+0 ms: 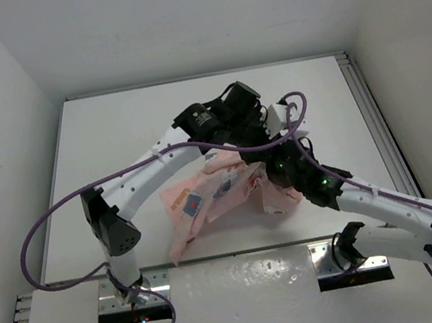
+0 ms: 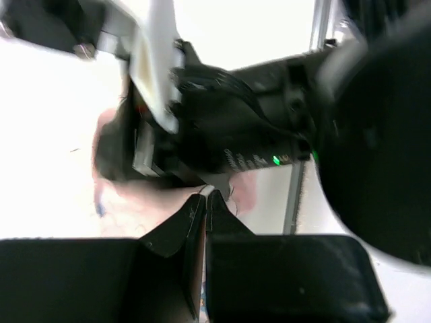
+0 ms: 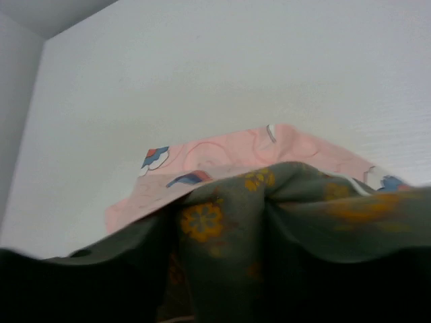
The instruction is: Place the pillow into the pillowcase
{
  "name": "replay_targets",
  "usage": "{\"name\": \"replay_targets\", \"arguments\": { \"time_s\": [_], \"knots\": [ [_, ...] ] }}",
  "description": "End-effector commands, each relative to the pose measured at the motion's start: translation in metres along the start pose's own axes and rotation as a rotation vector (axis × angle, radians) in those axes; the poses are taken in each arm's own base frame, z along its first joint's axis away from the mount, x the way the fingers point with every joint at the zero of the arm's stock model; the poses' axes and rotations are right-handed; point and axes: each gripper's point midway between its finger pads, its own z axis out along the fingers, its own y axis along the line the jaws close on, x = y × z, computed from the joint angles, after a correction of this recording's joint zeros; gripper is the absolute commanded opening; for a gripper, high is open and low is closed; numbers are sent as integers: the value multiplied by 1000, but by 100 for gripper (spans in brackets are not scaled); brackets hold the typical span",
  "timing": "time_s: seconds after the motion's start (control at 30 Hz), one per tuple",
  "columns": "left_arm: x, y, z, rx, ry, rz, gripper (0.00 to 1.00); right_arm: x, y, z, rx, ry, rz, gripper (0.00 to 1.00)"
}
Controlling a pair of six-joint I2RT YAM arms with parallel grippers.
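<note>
The pink printed pillowcase [image 1: 198, 202] lies crumpled at mid-table, one part drawn up toward the arms. My left gripper [image 2: 209, 196] is shut, with a thin strip of that pillowcase [image 2: 135, 202] between its fingers. The olive pillow [image 3: 222, 222] with orange flowers bunches into a fold right in front of the right wrist camera and covers the fingers. Pink pillowcase [image 3: 222, 151] lies just behind it. In the top view my right gripper [image 1: 266, 163] sits at the cloth's right end, close under the left gripper [image 1: 234, 143]. The pillow hardly shows there.
The white table [image 1: 114, 145] has a metal rail [image 1: 369, 111] along its right side and white walls around it. A purple cable [image 1: 51, 214] loops off the left arm. The right arm's black body [image 2: 229, 134] fills the left wrist view.
</note>
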Motion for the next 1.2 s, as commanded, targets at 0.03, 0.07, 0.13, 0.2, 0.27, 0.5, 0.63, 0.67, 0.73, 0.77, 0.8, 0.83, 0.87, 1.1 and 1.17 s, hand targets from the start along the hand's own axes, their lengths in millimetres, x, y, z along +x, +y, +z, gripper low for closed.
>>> {"name": "replay_targets", "arguments": {
  "time_s": [0.03,0.07,0.13,0.2,0.27,0.5,0.63,0.67,0.73,0.77,0.8,0.83,0.87,1.1,1.17],
  "knots": [
    [-97,21,-41,-171,-295,153,0,-26,25,-10,12,-49,-168,73],
    [-97,24,-45,-189,-290,161,0,-33,28,-13,15,-64,-194,87],
    [-91,26,-50,-207,-269,164,0,-39,15,-20,70,-66,-283,99],
    [-82,27,-47,-214,-234,163,0,-60,10,-31,109,-122,-323,99],
    [-77,27,-48,-218,-222,162,0,-81,0,-41,157,-153,-340,99],
    [-67,33,-44,-247,-189,150,0,-145,-9,-81,236,-147,-335,99],
    [-61,32,-34,-227,-183,128,0,-128,-28,-90,296,8,-306,99],
    [-60,32,-31,-224,-182,121,0,-120,-33,-90,301,34,-278,99],
    [-56,32,-26,-218,-177,112,0,-93,-49,-89,307,101,-218,91],
    [-55,31,-24,-206,-176,111,0,-83,-56,-88,315,117,-195,88],
    [-54,30,-22,-201,-176,111,0,-80,-62,-86,318,104,-154,86],
    [-48,30,-18,-196,-165,100,0,-64,-75,-87,329,113,-129,87],
    [-47,29,-16,-191,-165,99,0,-57,-76,-87,314,111,-68,89],
    [-35,26,-4,-164,-145,80,0,-25,-71,-67,168,79,111,99],
    [-36,24,-3,-158,-150,84,0,-12,-75,-58,181,120,113,99]
  ]
}}
